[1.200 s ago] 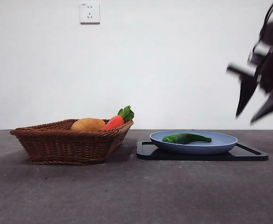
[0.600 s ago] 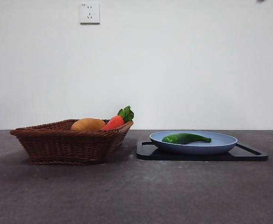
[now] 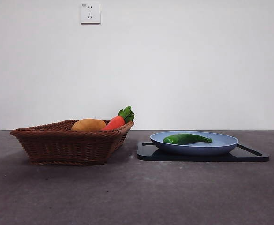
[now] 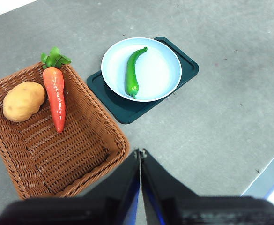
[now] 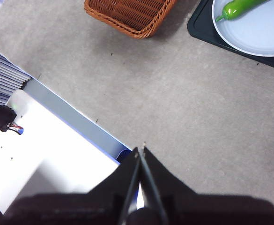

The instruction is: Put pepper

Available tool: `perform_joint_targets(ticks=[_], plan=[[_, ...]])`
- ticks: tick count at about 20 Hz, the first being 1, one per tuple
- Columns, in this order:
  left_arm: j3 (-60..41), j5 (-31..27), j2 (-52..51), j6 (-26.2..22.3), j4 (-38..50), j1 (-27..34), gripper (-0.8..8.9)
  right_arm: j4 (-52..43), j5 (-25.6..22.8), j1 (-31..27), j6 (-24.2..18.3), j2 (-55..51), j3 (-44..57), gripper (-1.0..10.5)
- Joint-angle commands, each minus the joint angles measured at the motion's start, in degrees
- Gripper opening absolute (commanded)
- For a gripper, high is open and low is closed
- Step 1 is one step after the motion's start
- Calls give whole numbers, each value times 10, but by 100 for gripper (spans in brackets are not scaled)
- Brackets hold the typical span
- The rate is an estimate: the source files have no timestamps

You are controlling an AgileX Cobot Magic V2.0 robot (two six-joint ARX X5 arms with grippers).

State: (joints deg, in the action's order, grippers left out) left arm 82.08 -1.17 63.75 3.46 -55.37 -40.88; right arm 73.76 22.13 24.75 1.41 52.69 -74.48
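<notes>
- Pepper (image 3: 187, 138) lies flat in the pale blue plate (image 3: 221, 146), glossy green, not touched by either of my pincers. In my left wrist view it runs lengthwise across the plate's middle, slim curved tip at one end, blunter end at the other.
- Plate sits on a dark tray (image 3: 251, 155); the tray rests on the grey worktop (image 3: 137, 192), just beside the wicker basket (image 3: 66, 145). Tray and basket are close, not clearly touching.
- Basket holds a carrot (image 4: 56, 96), orange with green leaves, leaning up against one wall, and a potato (image 4: 23, 101) next to it. The two are close; I cannot tell whether they touch.
- My left pincer (image 4: 140, 157) is clenched, jaws pressed together, nothing between them. It hangs high over the worktop, short of the near corner of the basket, well apart from the pepper.
- My right pincer (image 5: 139, 152) is likewise clenched and empty, above bare worktop near its edge. Basket corner and plate rim with the pepper's end show at the far side of that view.
- Front view shows neither arm. White wall behind, with a socket (image 3: 90, 12) high up.
</notes>
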Motion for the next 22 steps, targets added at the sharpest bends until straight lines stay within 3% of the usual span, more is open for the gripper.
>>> perform_joint_targets(ticks=[1, 11, 14, 19, 22], plan=[[9, -1, 5, -5, 9, -3, 8, -4, 2, 3, -9, 4, -11, 11], [9, -1, 5, -5, 19, -3, 8, -4, 2, 3, -9, 4, -11, 11], [9, -24, -5, -42, 38, 17, 8, -4, 1, 3, -9, 4, -11, 11], [-2, -29, -69, -76, 183, 129, 8, -4, 1, 3, -9, 4, -11, 11], [-85, -29, -147, -80, 313, 212, 8, -4, 1, 3, -9, 4, -11, 11]])
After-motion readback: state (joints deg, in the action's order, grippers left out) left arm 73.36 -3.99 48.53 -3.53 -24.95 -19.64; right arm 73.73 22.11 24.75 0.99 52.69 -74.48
